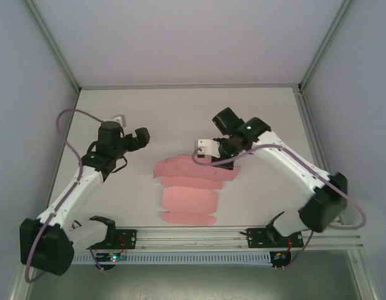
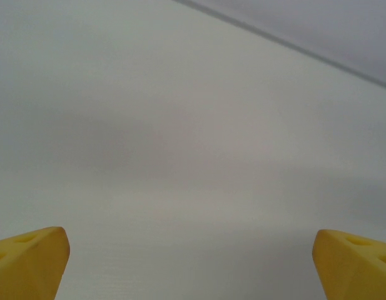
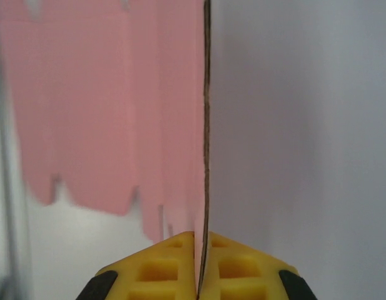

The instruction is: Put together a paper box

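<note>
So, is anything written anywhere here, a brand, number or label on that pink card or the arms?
No text can be read. The paper box is plain pink card, unprinted, also up close where the right tool pinches its edge. The arms show no legible label; the small boards at their bases are too small to read.

Pale white surface (image 1: pixel 180 119), boxed in by plain grey-white walls (image 1: pixel 180 37) — thin metal posts (image 1: pixel 52 45) at the far corners, soft even light throughout.
</note>
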Motion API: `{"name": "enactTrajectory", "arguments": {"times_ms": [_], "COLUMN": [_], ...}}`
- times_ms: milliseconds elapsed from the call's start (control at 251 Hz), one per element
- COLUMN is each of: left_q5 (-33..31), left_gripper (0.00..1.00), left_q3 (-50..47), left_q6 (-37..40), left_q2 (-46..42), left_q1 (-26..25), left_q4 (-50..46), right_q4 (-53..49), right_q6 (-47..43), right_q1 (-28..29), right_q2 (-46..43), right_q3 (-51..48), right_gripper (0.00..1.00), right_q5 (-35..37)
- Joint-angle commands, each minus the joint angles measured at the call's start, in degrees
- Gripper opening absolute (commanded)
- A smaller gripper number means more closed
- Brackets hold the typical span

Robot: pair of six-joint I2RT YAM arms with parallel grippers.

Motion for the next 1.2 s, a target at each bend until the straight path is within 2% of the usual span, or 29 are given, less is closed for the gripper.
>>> {"name": "enactTrajectory", "arguments": {"times_ms": [0,148,299,471,830,942,1069,1109,1197], "left_q5": [12.0,18.1,19.6,21.0,23.1,20.3,17.0,14.1,1.0], "left_gripper": [1.0,1.0,1.0,1.0,1.0,1.0,1.0,1.0,1.0], "left_q3": [2.2,2.9,3.8,5.6,5.5,5.6,6.2,6.7,8.4], "left_q6": [7.5,11.9,14.5,18.1,24.1,22.8,17.5,15.8,11.8], "left_q2": [4.4,10.6,17.2,21.7,21.8,22.4,23.5,24.1,25.3], "left_q1": [0.4,0.3,0.0,-1.0,-6.0,-7.8,-9.3,-10.2,-13.8], "left_q4": [6.1,9.0,10.2,8.5,5.1,7.1,12.2,13.4,14.4], "right_q4": [10.7,10.1,9.5,12.0,14.3,16.0,17.3,18.0,19.4], "right_q6": [-5.2,-5.8,-5.3,-5.2,-3.2,-2.0,-1.9,-1.2,1.1], "right_q1": [-2.3,-2.9,-3.0,-3.6,-4.9,-4.9,-3.7,-3.1,-2.0], "right_q2": [5.8,16.2,22.0,21.1,17.1,15.8,14.5,14.5,14.5], "right_q3": [0.6,6.4,9.5,7.8,4.7,3.2,0.8,0.3,-0.4], "right_gripper": [0.0,0.0,0.0,0.0,0.0,0.0,0.0,0.0,0.0], "right_q5": [2.8,4.0,4.7,1.9,-3.3,-5.0,-5.4,-4.3,-4.2]}}
